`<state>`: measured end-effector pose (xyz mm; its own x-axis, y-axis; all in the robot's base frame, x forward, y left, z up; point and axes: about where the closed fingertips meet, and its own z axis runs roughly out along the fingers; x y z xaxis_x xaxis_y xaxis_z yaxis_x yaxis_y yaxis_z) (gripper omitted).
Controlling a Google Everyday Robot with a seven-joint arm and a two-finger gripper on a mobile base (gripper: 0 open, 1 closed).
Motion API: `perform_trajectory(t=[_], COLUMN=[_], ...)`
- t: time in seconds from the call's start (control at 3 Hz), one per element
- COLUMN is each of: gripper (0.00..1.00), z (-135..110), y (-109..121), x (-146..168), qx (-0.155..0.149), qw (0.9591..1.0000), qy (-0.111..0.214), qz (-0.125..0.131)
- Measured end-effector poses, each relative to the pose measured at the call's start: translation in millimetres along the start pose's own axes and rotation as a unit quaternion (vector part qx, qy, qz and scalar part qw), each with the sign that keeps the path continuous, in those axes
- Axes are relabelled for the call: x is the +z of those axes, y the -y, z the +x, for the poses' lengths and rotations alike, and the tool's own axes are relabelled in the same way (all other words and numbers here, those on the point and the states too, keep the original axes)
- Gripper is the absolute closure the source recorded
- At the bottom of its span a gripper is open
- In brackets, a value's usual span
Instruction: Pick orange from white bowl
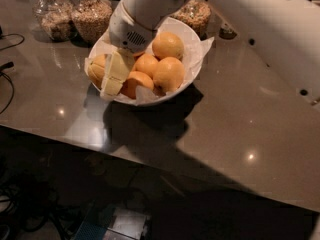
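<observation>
The white bowl, lined with crinkled white paper, stands on the grey counter and holds several oranges. My gripper hangs at the bowl's left rim under the white wrist housing. One pale yellow finger shows in front. The large orange sits right against that finger on its left, at rim height, partly hidden by it. The other finger is hidden behind the orange. The gripper is still wide open at this orange.
Three glass jars of grains or nuts stand behind the bowl. My white arm crosses the upper right. The counter's front edge runs across the middle. Black cables lie at the far left.
</observation>
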<state>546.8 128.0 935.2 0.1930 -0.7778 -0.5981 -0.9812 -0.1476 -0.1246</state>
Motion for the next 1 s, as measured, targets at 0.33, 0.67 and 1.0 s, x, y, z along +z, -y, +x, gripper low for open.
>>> perform_trajectory(t=[0.33,0.67,1.0], gripper=[0.19,0.42,0.41], z=[5.4,-4.5,-6.8], y=[6.1,15.4,29.1], x=[-30.1,-31.3,-9.7], qx=[0.014,0.006,0.007], qw=[0.9982,0.997,0.9977], qy=[0.001,0.017,0.044], qz=[0.059,0.076,0.051])
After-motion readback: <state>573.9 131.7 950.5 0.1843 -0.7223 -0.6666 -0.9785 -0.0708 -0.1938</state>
